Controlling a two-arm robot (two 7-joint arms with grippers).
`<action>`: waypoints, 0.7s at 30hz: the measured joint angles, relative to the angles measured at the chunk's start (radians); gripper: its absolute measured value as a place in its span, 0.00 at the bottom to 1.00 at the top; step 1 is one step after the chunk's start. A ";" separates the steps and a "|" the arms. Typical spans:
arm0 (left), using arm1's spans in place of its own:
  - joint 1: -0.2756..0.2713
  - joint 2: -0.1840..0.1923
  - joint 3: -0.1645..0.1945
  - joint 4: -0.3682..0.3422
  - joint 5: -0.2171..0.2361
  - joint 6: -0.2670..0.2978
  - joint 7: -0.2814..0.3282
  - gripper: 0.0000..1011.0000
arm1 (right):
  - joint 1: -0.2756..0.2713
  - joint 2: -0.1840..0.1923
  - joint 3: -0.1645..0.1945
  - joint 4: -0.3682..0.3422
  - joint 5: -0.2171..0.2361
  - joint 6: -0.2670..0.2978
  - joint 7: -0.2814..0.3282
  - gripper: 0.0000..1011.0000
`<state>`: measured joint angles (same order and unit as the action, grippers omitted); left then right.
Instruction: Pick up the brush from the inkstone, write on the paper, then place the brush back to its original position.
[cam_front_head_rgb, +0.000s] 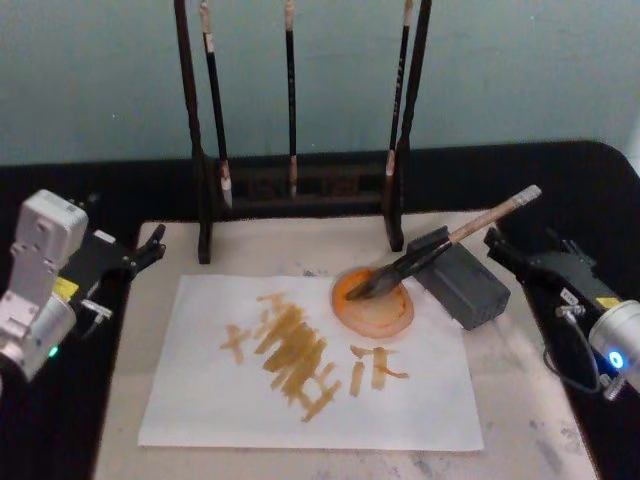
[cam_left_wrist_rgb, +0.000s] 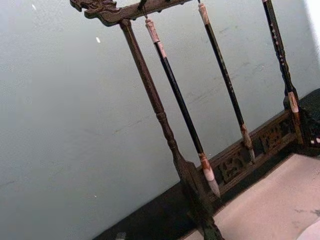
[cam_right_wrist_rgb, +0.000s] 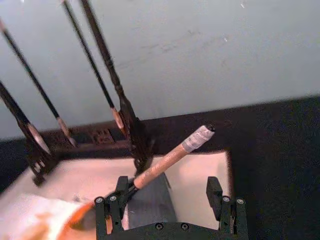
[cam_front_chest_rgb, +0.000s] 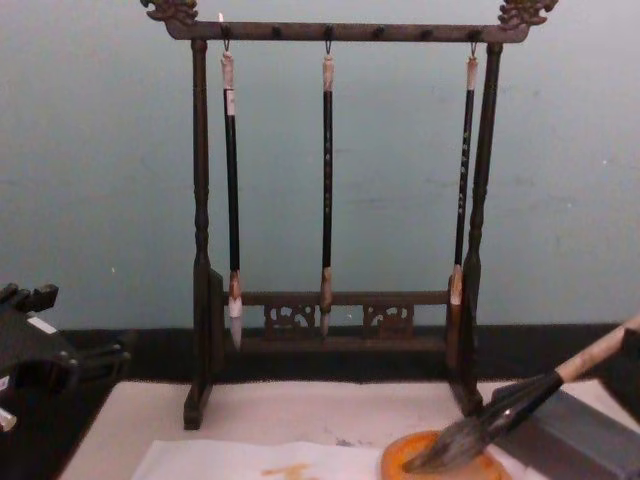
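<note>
The brush lies slanted, its bushy tuft in an orange dish and its black shaft propped on the grey inkstone. Its tan handle rises to the right. My right gripper is open just right of the inkstone, in front of the handle's raised end. In the right wrist view the brush runs past one finger of the right gripper, ungripped. The paper, with orange-yellow strokes, lies in front of the dish. My left gripper rests open at the table's left edge, well away from the paper.
A dark wooden brush stand with three thin hanging brushes stands at the back of the beige mat. From the chest, the stand rises tall behind the dish. Black cloth covers the table around the mat.
</note>
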<state>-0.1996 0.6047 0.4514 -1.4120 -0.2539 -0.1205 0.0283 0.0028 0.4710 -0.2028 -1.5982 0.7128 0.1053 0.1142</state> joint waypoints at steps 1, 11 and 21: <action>0.000 0.000 0.000 0.000 0.000 0.000 0.000 1.00 | 0.004 -0.018 0.014 0.007 0.036 0.020 0.010 0.99; 0.000 0.000 0.000 0.000 0.000 0.000 0.000 1.00 | 0.053 -0.095 0.057 0.062 0.225 0.114 0.022 0.99; 0.000 0.000 0.000 0.000 0.000 0.000 0.000 1.00 | 0.112 -0.121 0.047 0.122 0.307 0.154 0.011 0.99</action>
<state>-0.1996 0.6047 0.4514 -1.4120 -0.2539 -0.1205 0.0283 0.1147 0.3498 -0.1558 -1.4766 1.0201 0.2591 0.1250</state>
